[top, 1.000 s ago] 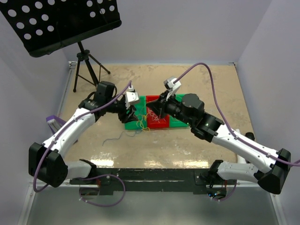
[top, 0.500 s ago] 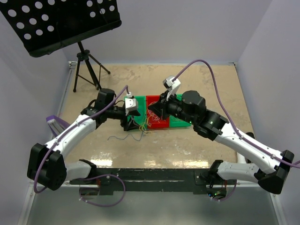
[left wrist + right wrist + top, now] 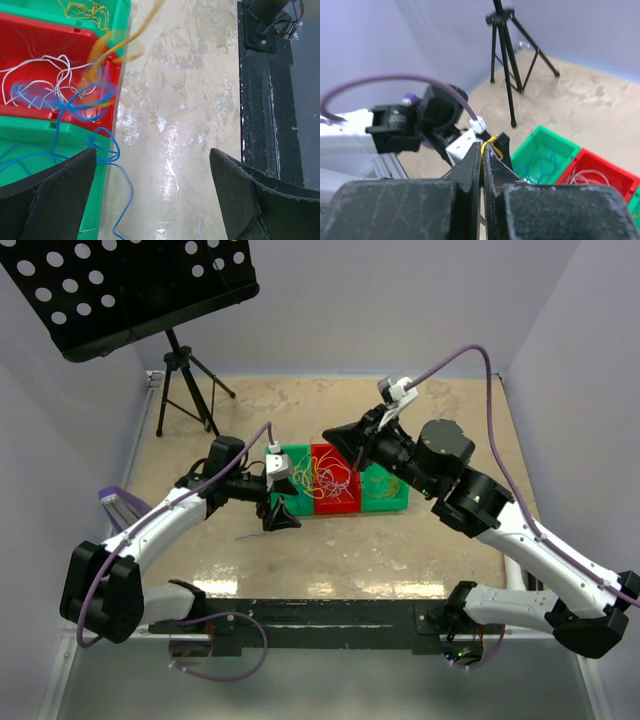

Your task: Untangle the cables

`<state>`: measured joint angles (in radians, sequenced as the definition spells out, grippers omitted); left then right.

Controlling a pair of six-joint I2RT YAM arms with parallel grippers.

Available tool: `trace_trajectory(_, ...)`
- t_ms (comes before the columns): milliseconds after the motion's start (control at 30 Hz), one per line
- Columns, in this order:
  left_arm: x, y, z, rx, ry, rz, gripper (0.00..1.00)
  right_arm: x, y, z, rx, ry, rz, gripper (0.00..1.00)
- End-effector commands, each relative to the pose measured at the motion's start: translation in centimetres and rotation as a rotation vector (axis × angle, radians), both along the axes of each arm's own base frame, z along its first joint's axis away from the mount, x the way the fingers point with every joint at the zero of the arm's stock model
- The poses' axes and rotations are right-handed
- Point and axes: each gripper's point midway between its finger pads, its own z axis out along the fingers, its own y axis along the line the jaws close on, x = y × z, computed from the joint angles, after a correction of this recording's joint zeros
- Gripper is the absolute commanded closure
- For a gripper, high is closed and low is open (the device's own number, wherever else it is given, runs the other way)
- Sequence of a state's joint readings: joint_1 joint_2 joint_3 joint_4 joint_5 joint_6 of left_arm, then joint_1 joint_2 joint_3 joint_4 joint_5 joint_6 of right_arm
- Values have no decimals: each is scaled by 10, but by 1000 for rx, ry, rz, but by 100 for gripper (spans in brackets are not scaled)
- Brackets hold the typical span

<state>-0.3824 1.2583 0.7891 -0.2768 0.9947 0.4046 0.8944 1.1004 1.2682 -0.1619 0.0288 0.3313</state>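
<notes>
We see three small trays side by side in the middle of the counter, with an arm reaching in from each side. The right claw is raised above the trays, pressed together and pinching a loop of the yellow wire. The left claw hangs low at the near edge of the trays, spread wide and holding nothing.

The white wire lies curled in the red tray. The blue wire starts in the green tray beside it and spills over the rim onto the counter. The yellow strand rises out of the red tray's corner, where it meets the blue.

We judge the main risk to be that crossing. If yellow is hooked through a blue loop, pulling higher would cinch the knot or drag blue and white out of their trays. Nothing anchors the blue wire while the left claw is spread. So thin a wire could also slip from the pinch.

Much is hard to read. The crossing is smeared by blur, so we cannot tell whether yellow wraps around blue or only lies across it. From overhead the wires are too fine to trace. The left claw's fingers cover part of the green tray, and the right claw's body blocks the yellow wire's run below its fingertips.
</notes>
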Motion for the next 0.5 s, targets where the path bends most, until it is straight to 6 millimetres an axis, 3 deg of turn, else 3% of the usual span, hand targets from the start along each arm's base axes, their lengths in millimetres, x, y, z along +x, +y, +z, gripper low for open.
trace_trajectory(0, 7, 3, 17, -21, -31, -11, 0, 5, -20, 51, 85, -105, -82, 100)
trace_trajectory(100, 11, 4, 27, -27, -48, 4, 0, 5, -19, 50, 83, -102, -76, 100)
trace_trajectory(333, 27, 4, 2, -31, -21, 110, 0, -8, -13, 72, 149, -126, -4, 100)
trace_trajectory(467, 26, -5, 13, -92, -1, 74, 0, -13, -11, 85, 176, -134, 22, 100)
